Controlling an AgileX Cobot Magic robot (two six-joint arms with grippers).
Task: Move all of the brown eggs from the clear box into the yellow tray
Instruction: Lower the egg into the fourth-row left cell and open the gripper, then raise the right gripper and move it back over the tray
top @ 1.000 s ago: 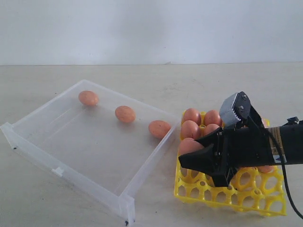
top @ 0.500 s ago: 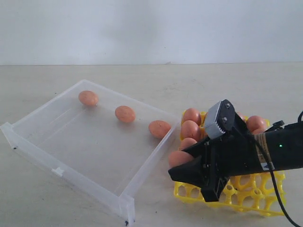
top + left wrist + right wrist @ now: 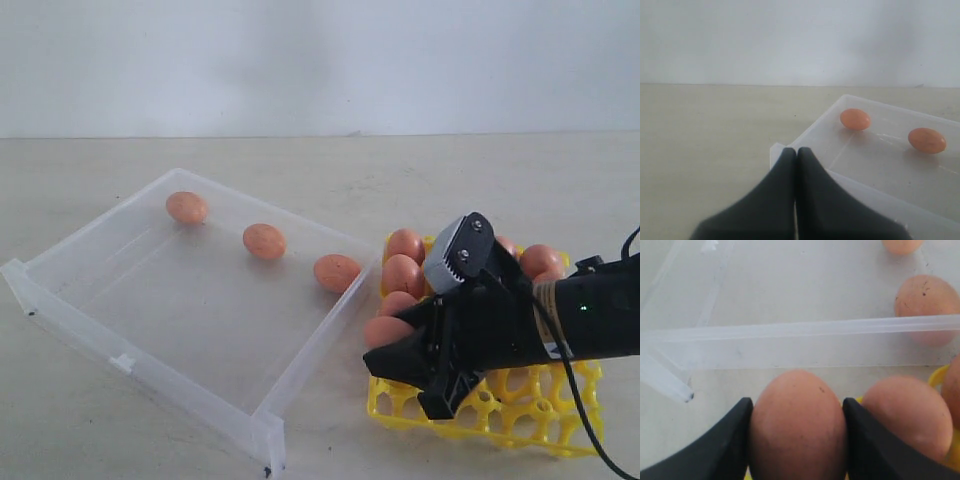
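Fingers of right gripper point(image 3: 796, 410) clamped on one brown egg point(image 3: 797, 435) at 9 o'clock edge of yellow tray point(image 3: 560, 442), clear box point(image 3: 130, 365) wall just beyond toward 9 o'clock, three loose eggs point(image 3: 264, 241) along its 12 o'clock side; left gripper point(image 3: 796, 155) fingers pressed together beside a box corner.

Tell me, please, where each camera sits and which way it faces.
Exterior view: off the arms, facing the table, clear box and yellow tray; the right gripper shows.
Left wrist view: behind the shut left gripper, facing two brown eggs in the clear box.
Right wrist view: behind the right gripper, facing its held egg and the clear box wall.
Exterior and right wrist views share that held egg.
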